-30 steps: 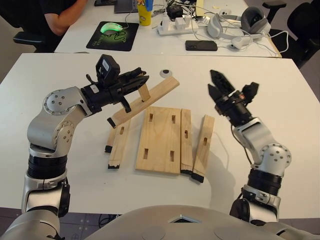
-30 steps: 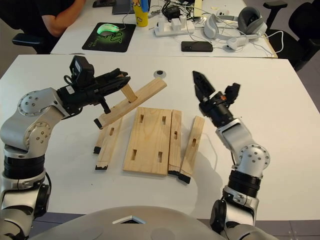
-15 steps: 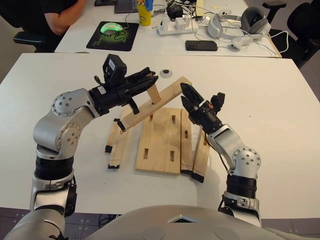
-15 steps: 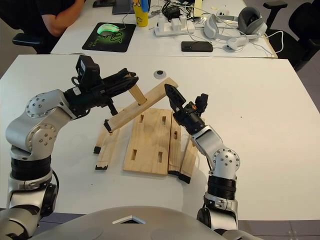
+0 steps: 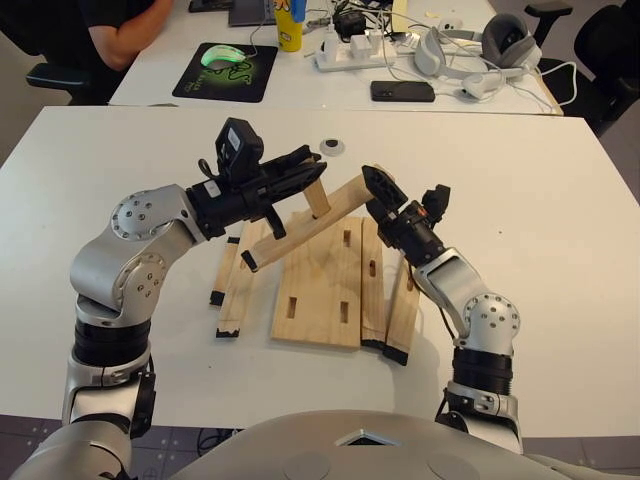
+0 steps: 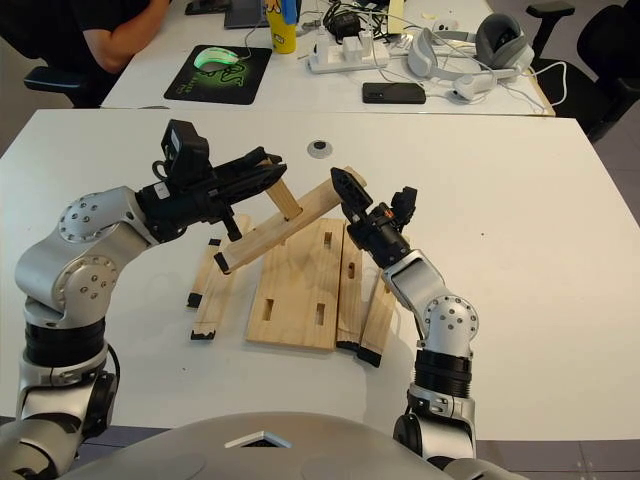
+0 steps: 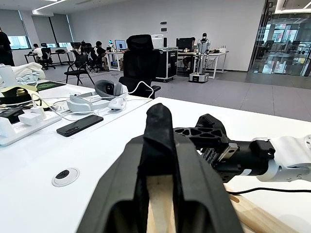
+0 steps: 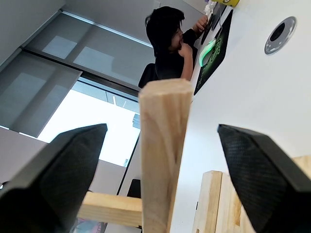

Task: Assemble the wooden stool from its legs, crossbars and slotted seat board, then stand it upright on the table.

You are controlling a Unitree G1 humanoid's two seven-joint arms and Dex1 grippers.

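- Your left gripper (image 5: 303, 176): clamped on the crossbar (image 5: 316, 198); its attached leg (image 5: 298, 229), tilted over the seat board (image 5: 320, 290), has shifted right.
- Your right gripper (image 5: 405, 193): spread wide, the leg's far end between its fingers.

Head pair looks down; right wrist closely faces leg (image 5: 310, 222), left looks out across the table.

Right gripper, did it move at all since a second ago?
Yes. The right gripper swung leftward, from out past the loose legs to the raised leg's top end, over the seat board.
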